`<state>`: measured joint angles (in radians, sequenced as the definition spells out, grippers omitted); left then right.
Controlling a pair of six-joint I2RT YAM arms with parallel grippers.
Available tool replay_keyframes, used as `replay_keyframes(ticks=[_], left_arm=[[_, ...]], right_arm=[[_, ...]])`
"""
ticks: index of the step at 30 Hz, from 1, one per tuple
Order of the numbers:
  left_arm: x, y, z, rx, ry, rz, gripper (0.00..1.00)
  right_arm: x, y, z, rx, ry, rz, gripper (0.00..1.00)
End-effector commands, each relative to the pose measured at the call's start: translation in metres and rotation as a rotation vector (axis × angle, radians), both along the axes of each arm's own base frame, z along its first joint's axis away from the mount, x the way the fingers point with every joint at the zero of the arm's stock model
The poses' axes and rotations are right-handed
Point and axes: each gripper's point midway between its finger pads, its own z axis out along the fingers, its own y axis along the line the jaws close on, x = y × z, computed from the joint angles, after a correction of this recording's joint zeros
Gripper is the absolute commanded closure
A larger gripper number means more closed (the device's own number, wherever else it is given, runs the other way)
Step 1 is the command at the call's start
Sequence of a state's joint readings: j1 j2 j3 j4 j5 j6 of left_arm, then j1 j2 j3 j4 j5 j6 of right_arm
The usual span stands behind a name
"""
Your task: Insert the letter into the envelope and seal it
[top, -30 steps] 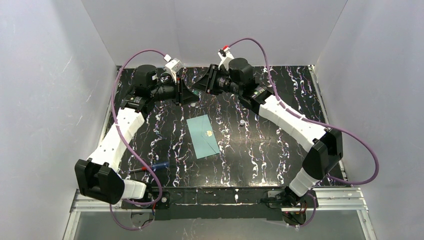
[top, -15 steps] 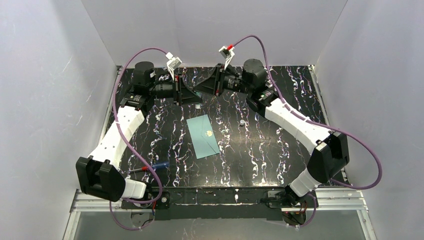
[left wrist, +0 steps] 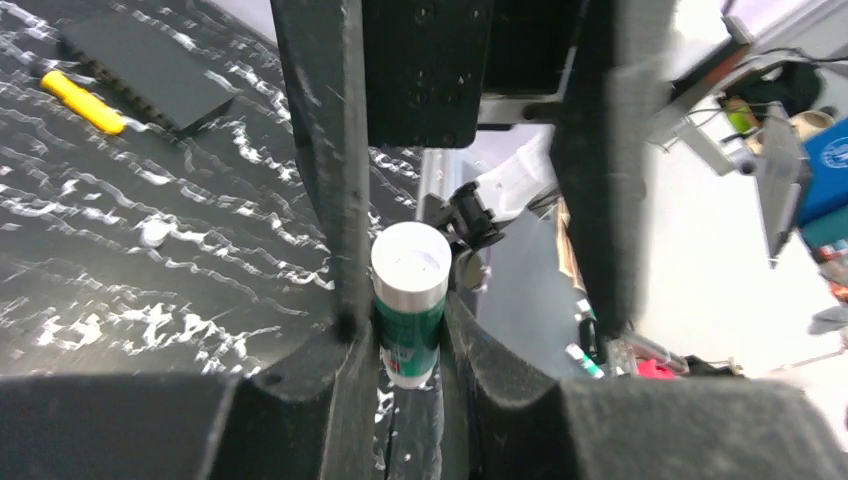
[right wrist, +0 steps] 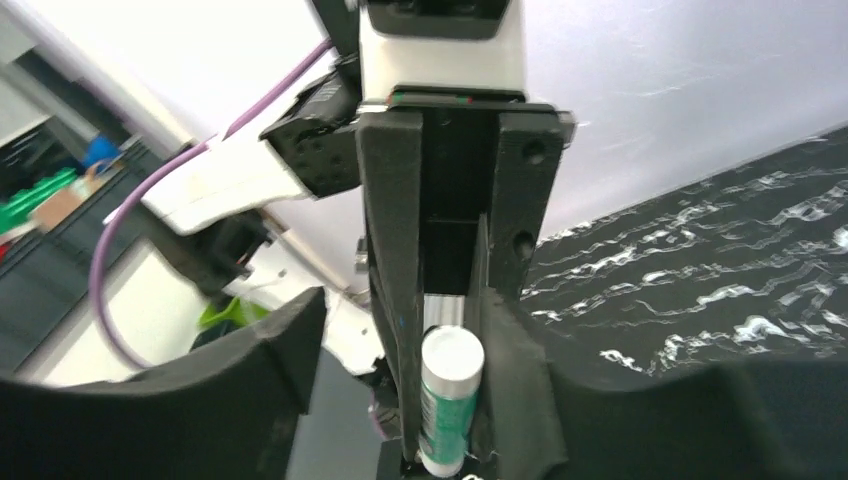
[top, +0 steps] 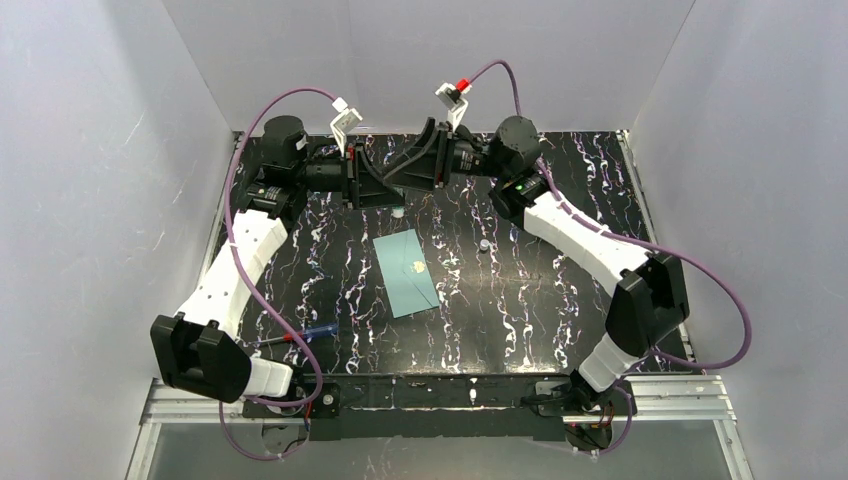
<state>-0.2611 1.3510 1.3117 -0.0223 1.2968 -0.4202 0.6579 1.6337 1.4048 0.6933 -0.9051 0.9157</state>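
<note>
My left gripper (left wrist: pixel 405 345) hangs in the air beyond the envelope's far edge. Its jaws are pinched narrow on a green glue stick (left wrist: pixel 410 300), which sits crosswise between my two arms. The envelope (top: pixel 405 275) lies flat on the black marbled table (top: pixel 560 300), pale teal, with its flap down and its gold seal (top: pixel 417 266) facing up. My right gripper (right wrist: pixel 405 320) faces the left one above that same far edge. Its jaws stand wide on either side of the stick's white end, gripping nothing. A small grey round piece (top: pixel 484 245) sits near the envelope's right side.
</note>
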Motion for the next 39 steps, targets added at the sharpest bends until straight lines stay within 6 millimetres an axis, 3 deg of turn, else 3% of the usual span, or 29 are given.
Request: replay_keyframes(ticks=[1,5,9,14,16,20,22,23,26,29,33,39], left_arm=[[0.019,0.0,0.0,0.037,-0.085,0.13,1.0],[0.028,0.002,-0.009,0.062,-0.088,0.181,1.0],[0.045,0.013,-0.021,0.145,-0.111,0.32,1.0],[0.045,0.016,-0.025,0.168,-0.118,0.332,1.0],[0.044,0.016,-0.025,0.162,-0.112,0.328,1.0],[0.044,0.015,-0.023,0.151,-0.115,0.327,1.0],[0.043,0.015,-0.022,0.149,-0.116,0.326,1.0],[0.043,0.015,-0.021,0.149,-0.119,0.324,1.0],[0.04,0.013,-0.019,0.135,-0.112,0.303,1.0],[0.026,0.007,-0.01,0.091,-0.087,0.203,1.0],[-0.008,0.002,0.007,0.006,-0.041,-0.03,1.0],[-0.024,0.003,0.023,-0.043,-0.045,-0.127,1.0]], right_arm=[[0.018,0.009,-0.012,-0.144,0.048,-0.239,0.29],[0.039,0.006,-0.023,-0.179,0.115,-0.367,0.35],[0.042,0.009,-0.034,-0.223,0.183,-0.371,0.66],[0.043,0.006,-0.036,-0.221,0.19,-0.392,0.92],[0.041,0.008,-0.035,-0.221,0.19,-0.373,0.91],[0.04,0.01,-0.035,-0.218,0.201,-0.361,0.65],[0.041,0.008,-0.035,-0.217,0.206,-0.371,0.63],[0.041,0.008,-0.034,-0.217,0.21,-0.373,0.69],[0.036,0.01,-0.031,-0.203,0.204,-0.339,0.99],[0.022,0.009,-0.017,-0.141,0.136,-0.269,0.99],[-0.021,-0.003,0.018,0.019,-0.078,-0.091,0.99],[-0.059,-0.014,0.031,0.049,-0.173,0.124,0.99]])
